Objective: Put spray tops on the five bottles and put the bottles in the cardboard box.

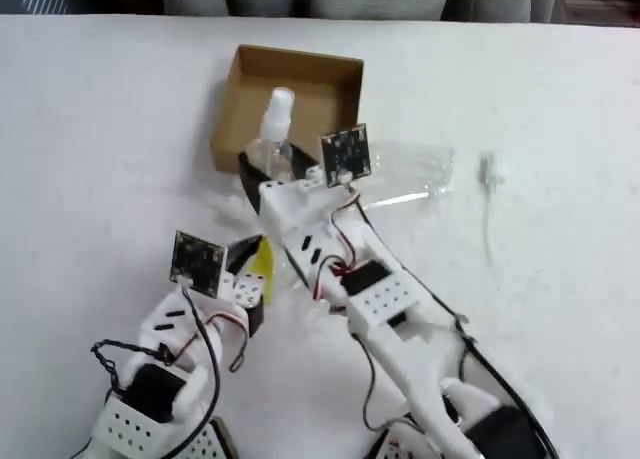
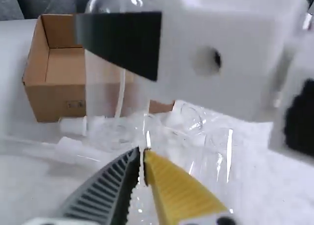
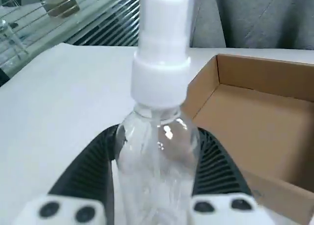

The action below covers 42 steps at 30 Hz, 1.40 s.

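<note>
Grips bottle (image 3: 157, 156), spray top (image 3: 162, 63) fitted, in right gripper (image 3: 157, 139) beside box (image 3: 255, 78); shows left gripper (image 2: 142, 159) pinched together near lying bottles (image 2: 196, 129).

A clear bottle (image 1: 272, 151), fitted with a white spray top (image 1: 280, 106), is held upright just beside the open cardboard box (image 1: 226, 114).

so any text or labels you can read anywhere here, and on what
No text can be read.
box: a small dark print on its side, too blurred to read.
bottle: clear, no label seen.
</note>
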{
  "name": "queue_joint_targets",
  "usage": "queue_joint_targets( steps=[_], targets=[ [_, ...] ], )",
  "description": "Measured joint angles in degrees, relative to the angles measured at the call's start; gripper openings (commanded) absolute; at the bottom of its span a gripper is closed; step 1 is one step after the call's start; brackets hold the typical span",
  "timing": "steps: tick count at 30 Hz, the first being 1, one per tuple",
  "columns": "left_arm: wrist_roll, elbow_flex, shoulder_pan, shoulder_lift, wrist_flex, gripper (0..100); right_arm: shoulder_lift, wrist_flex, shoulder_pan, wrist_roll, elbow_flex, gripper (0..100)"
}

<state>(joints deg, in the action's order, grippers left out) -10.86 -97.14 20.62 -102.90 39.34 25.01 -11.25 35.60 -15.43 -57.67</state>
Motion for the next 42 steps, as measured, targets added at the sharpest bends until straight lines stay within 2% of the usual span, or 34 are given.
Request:
queue_joint_targets(
  steps=[5,12,17,20,23,26,31,42],
  targets=[
    [0.00,0.00,-0.09,0.00,0.00,2,6.86,9.32,-0.35,0.00,-0.09,1.5],
    [0.00,0.00,-3.96,0.00,0.00,2,8.00,9.58,-7.65,0.00,-0.09,1.5],
    [0.00,0.00,-5.80,0.00,0.00,2,8.35,9.58,-8.97,0.00,-0.09,1.5],
    [-0.26,0.00,-5.36,0.00,0.00,2,8.35,6.42,-7.21,0.00,-0.09,1.5],
    [-0.26,0.00,-1.76,0.00,0.00,2,8.00,3.34,-3.34,0.00,-0.09,1.5],
    [-0.26,0.00,1.23,0.00,0.00,2,7.91,2.81,0.35,0.00,-0.35,1.5],
    [-0.26,0.00,1.58,0.00,0.00,2,11.78,3.78,2.81,0.00,-6.15,1.5],
    [-0.35,0.00,1.85,0.00,0.00,2,35.16,23.65,5.27,0.00,-9.85,1.5]
  ],
)
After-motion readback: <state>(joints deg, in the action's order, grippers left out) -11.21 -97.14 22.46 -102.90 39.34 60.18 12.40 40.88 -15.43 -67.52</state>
